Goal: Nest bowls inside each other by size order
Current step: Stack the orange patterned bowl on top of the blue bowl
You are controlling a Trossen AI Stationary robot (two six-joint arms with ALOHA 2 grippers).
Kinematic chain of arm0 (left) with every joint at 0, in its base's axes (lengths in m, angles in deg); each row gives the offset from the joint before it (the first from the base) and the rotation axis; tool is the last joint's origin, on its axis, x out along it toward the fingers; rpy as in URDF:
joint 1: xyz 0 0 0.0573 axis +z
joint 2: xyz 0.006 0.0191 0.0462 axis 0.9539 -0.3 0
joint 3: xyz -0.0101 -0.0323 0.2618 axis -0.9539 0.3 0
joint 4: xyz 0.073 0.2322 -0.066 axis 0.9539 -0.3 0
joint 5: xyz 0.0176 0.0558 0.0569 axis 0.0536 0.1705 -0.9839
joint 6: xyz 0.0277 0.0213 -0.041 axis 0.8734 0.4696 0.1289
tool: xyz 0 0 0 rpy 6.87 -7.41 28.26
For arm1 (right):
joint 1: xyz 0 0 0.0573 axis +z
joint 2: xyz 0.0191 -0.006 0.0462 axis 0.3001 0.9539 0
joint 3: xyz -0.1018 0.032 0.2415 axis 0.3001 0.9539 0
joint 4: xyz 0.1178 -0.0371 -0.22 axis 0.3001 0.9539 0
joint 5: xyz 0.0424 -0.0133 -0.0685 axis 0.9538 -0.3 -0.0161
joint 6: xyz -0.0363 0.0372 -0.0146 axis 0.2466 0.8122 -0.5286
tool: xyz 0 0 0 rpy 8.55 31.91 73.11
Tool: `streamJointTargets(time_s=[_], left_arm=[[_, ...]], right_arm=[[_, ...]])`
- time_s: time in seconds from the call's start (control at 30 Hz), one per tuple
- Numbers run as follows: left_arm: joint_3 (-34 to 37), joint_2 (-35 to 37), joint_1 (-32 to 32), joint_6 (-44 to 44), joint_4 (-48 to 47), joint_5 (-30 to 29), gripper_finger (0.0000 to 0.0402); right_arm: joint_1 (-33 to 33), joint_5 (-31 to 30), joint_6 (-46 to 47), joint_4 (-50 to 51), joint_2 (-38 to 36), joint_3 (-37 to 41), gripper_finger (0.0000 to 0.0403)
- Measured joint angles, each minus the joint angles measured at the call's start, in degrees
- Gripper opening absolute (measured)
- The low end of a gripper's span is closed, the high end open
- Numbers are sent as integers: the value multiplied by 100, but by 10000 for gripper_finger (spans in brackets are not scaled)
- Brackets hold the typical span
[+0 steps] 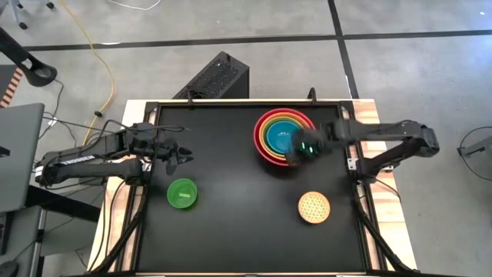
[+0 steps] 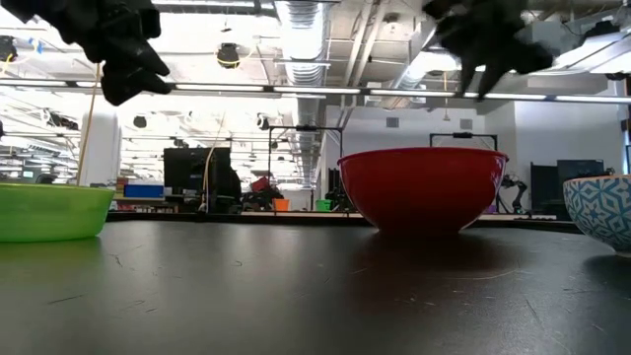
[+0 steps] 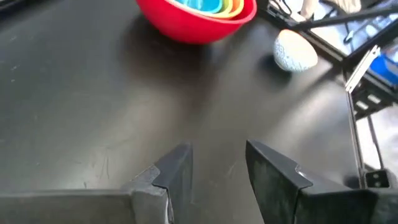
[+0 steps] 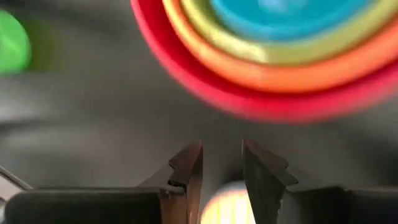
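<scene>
The red bowl (image 1: 265, 146) stands at the far right of the table with the orange (image 1: 270, 123), lime green (image 4: 348, 43) and blue (image 1: 283, 137) bowls nested in it. The small green bowl (image 1: 182, 193) stands alone at the near left. The yellow-orange dotted bowl (image 1: 314, 207) stands at the near right; its outside is white with a blue pattern (image 2: 601, 207). My left gripper (image 1: 184, 156) is open and empty above the table, just beyond the green bowl. My right gripper (image 4: 222, 165) hovers by the stack's near rim (image 1: 296, 156), slightly open and empty.
A raised frame (image 1: 231, 104) borders the black table top. Bare table lies between the green bowl and the stack, and along the near edge. In the left wrist view the stack (image 3: 196, 15) and the dotted bowl (image 3: 295, 53) lie ahead of the fingers.
</scene>
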Motion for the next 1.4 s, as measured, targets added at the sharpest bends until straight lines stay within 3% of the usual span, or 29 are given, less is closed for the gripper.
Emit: streamJointTargets(time_s=[0.23,0.33,0.47,0.67,0.83,1.03,1.23,1.4], left_arm=[[-2,-339,-2,387,243,140,138],[-2,-574,-3,494,506,341,138],[-2,-954,-2,520,890,535,138],[-2,-1361,-2,214,1250,916,138],[-2,-1427,-2,-68,1303,1003,138],[-4,-1410,-2,-485,1384,940,138],[-4,-1410,-2,-842,1596,722,138],[-4,-1410,-7,-1126,1854,623,138]], right_arm=[[2052,-403,2801,348,51,64,129],[2584,-400,3811,655,47,254,143],[3049,-290,4500,680,48,781,181],[3301,-167,4455,-75,47,1574,237],[3405,-145,4387,-374,48,2135,243],[3396,-148,4243,-526,48,2540,231],[3391,-144,3912,-1411,49,3143,212],[3390,-144,3708,-1623,50,3276,138]])
